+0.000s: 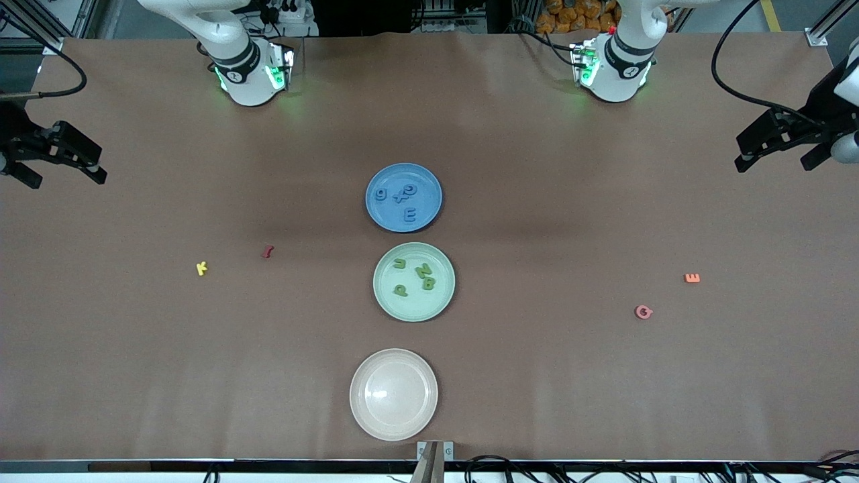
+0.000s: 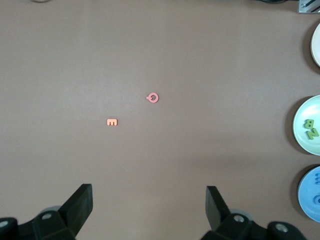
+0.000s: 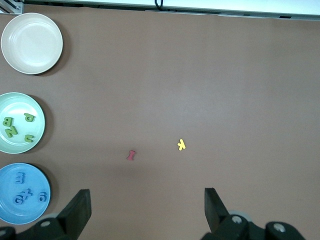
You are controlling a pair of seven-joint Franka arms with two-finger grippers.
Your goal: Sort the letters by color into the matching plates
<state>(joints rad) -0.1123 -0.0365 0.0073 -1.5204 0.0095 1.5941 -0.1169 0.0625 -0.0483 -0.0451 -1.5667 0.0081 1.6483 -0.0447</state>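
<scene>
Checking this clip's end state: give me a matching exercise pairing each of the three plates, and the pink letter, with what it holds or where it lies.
Column one:
1. blue plate
2. green plate
3. cream plate
4. pink letter

Column two:
A. holds no letters
B. on the bare table toward the left arm's end
C. holds four blue letters
D. holds four green letters

Pairs: 1-C, 2-D, 3-A, 4-B
</scene>
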